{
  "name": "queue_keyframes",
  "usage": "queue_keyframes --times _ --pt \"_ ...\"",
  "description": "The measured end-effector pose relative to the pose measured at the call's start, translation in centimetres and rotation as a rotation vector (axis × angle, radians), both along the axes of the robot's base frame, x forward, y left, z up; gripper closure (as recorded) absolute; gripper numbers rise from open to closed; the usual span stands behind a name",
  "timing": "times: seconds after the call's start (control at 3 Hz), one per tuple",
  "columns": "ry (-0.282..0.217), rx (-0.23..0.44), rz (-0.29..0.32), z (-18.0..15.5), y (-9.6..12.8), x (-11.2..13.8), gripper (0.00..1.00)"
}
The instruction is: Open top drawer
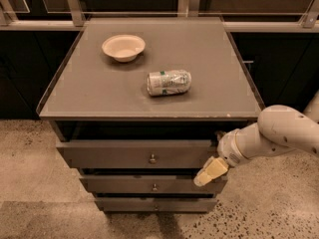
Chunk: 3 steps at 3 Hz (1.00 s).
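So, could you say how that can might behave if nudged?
The can lies on its side, so it would probably roll. It looks dented, likely empty and light. The pincer sits by the right end of the top drawer.

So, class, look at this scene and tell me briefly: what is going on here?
A robot arm reaches in from the right, its hand at the lower right corner of the top drawer, away from the knob at centre. That drawer looks pulled out a short way, with a dark gap above it. On the cabinet top sit a bowl and a can lying on its side.
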<state>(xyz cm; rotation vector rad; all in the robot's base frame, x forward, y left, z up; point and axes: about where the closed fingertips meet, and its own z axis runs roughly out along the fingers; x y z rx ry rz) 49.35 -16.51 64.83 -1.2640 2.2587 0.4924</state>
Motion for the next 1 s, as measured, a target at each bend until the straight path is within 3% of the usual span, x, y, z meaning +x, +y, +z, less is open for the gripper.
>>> queue_keyframes --times 1.0 --pt "0.048 0.024 0.003 0.32 -0.04 -1.35 0.0"
